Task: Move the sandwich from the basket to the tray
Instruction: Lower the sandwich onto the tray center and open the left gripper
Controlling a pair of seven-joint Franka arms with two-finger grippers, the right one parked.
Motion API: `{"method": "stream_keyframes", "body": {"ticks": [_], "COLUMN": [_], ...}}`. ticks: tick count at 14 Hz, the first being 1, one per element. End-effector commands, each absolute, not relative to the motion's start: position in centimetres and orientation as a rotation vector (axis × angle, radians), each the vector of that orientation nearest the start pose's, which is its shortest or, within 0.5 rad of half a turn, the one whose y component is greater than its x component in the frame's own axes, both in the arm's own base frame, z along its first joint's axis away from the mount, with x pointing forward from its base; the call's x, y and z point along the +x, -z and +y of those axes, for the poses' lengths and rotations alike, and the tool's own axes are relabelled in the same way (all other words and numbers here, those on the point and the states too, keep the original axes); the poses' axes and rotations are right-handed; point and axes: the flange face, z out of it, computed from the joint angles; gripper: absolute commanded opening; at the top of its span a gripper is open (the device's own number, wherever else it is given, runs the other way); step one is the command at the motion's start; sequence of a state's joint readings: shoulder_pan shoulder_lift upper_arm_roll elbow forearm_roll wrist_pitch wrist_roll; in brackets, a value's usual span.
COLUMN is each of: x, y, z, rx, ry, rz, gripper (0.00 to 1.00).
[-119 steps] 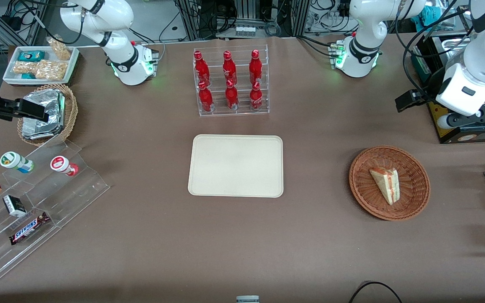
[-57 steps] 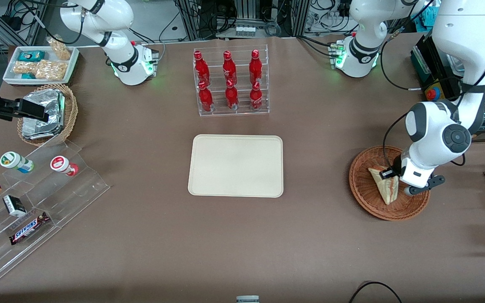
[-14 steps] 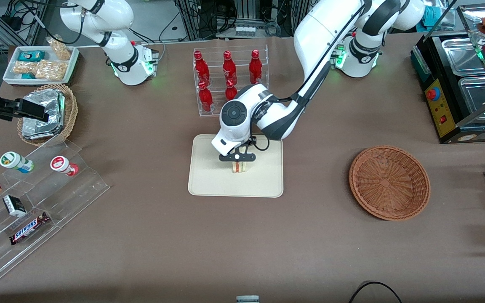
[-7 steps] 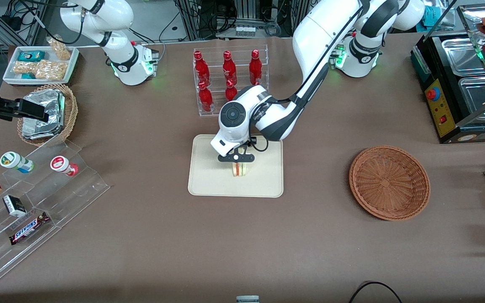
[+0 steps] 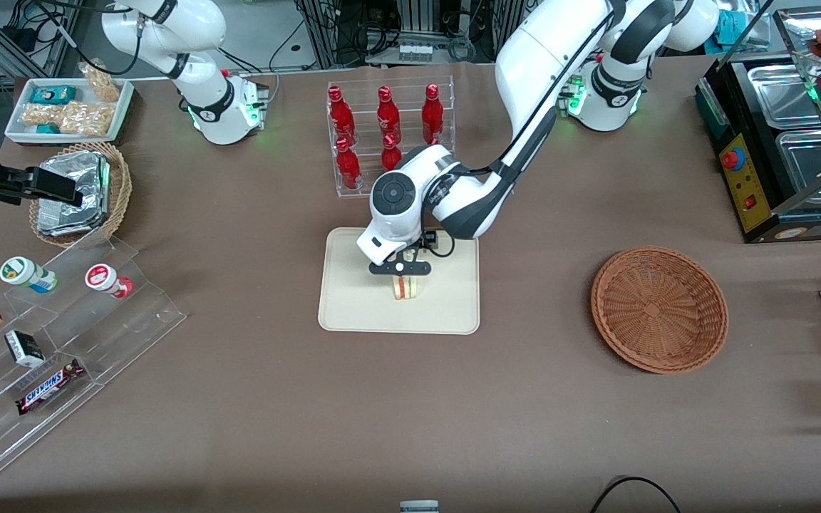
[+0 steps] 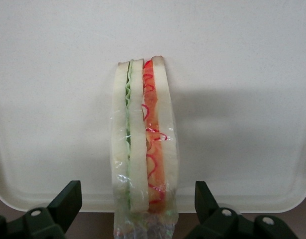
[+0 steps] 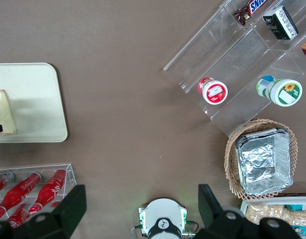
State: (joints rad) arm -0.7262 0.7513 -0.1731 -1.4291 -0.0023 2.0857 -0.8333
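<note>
1. The pincer (image 5: 400,276) is hovering low over the tray (image 5: 353,299), directly above the sandwich (image 5: 403,287). Its fingers (image 6: 65,201) are standing spread, one to each side of the wedge and clear of the wrap, so nothing is being pinched.
2. The sandwich (image 6: 143,144) is standing on edge on the tray (image 6: 242,74), its long axis running straight away from the pincer (image 6: 138,219) and parallel to the finger faces. The bread slices are facing the fingers; the green and red filling layers are showing between them.
3. Judged from this, the placing step is looking done; the coming move is probably a straight lift away from the wedge. Because the gap on each side is open, the fingers should be clearing the wrap without dragging it.
4. The wedge is balancing on a narrow edge, so a sideways brush could be tipping it over.
5. The bottle rack (image 5: 390,139) is standing near the pincer, farther from the front camera and partly hidden by the arm. The basket (image 5: 659,308) is lying empty, well apart toward the working arm's end of the counter (image 5: 239,399).
</note>
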Motion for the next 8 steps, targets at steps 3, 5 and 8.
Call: {"method": "stream_keyframes", "body": {"ticks": [3, 5, 8], "x": [48.6, 50.3, 51.5], "y": [-27.7, -30.1, -34.5], "z": [-53.6, -51.8, -49.2], "rx": [-3.167, -3.173, -3.161], "ry": [-0.178, -0.158, -0.151], "rz": [0.002, -0.039, -0.024], "gripper": [1.0, 1.0, 1.0]}}
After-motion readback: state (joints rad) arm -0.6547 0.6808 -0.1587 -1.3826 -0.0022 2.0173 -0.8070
